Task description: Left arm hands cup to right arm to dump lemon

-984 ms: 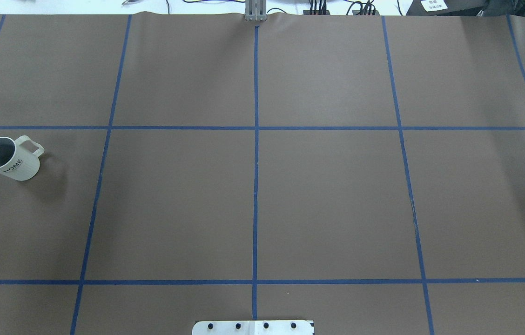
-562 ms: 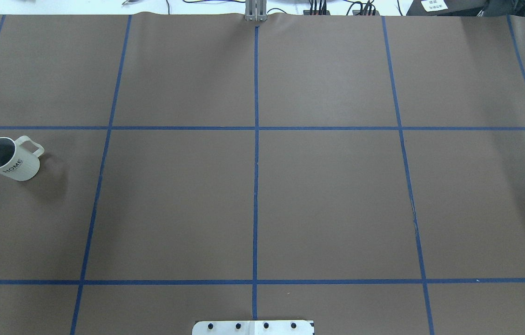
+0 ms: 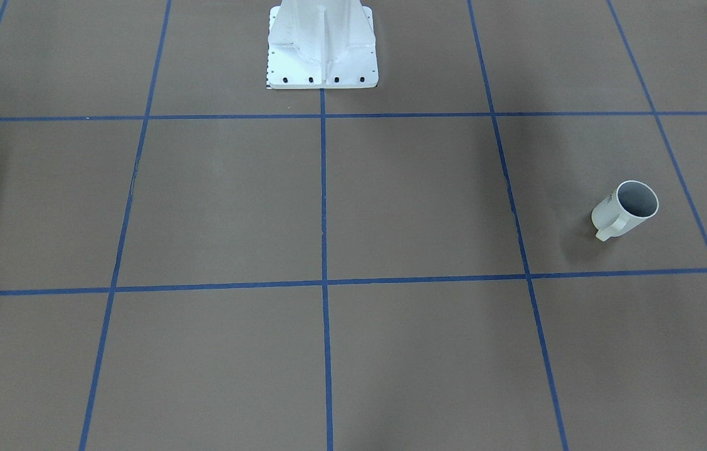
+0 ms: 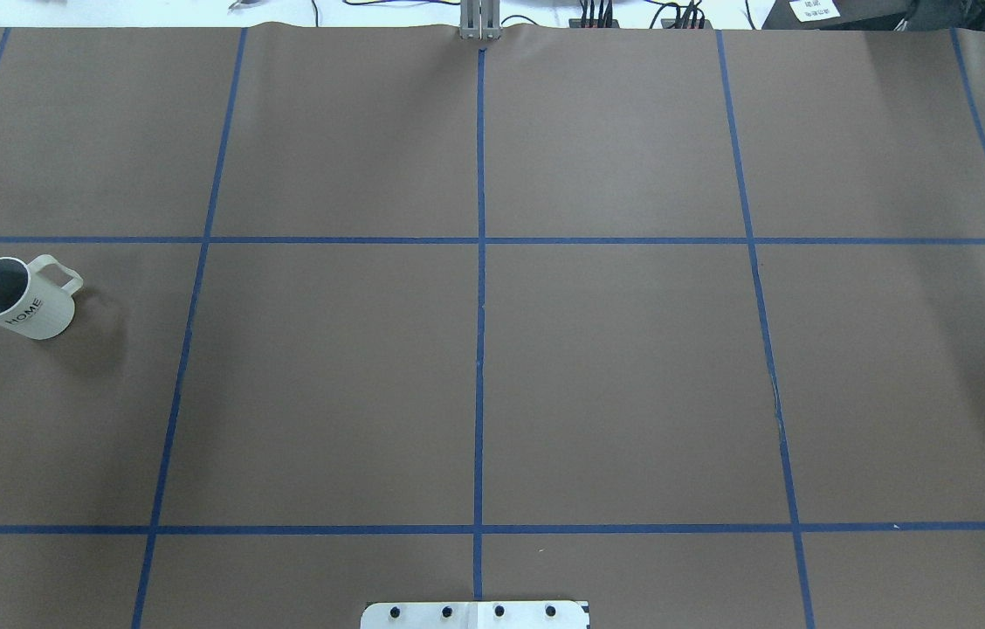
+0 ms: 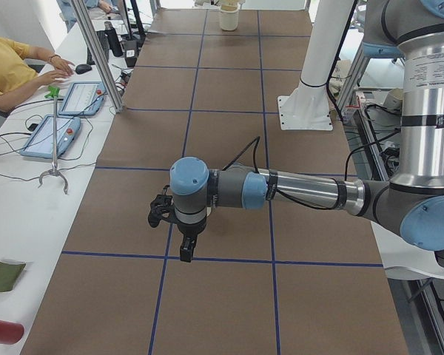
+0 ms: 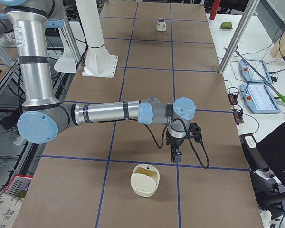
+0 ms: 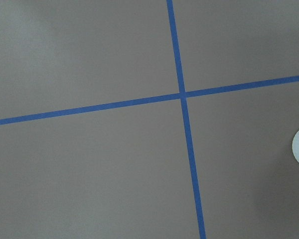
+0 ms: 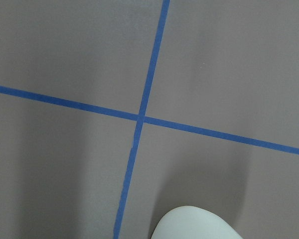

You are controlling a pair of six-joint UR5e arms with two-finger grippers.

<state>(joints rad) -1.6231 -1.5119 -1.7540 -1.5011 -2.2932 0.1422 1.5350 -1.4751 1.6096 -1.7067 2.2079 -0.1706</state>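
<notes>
Because both grippers show only in the side views, you cannot tell if the jaws of the left gripper or the right gripper are spread or closed; neither has the cup. It stands upright near the end of the worktop on the robot's left. Upright, I judge, so the lemon stays inside, though only grey shows there. A cream container lies at the opposite end, near the right gripper, probably for the dump.
</notes>
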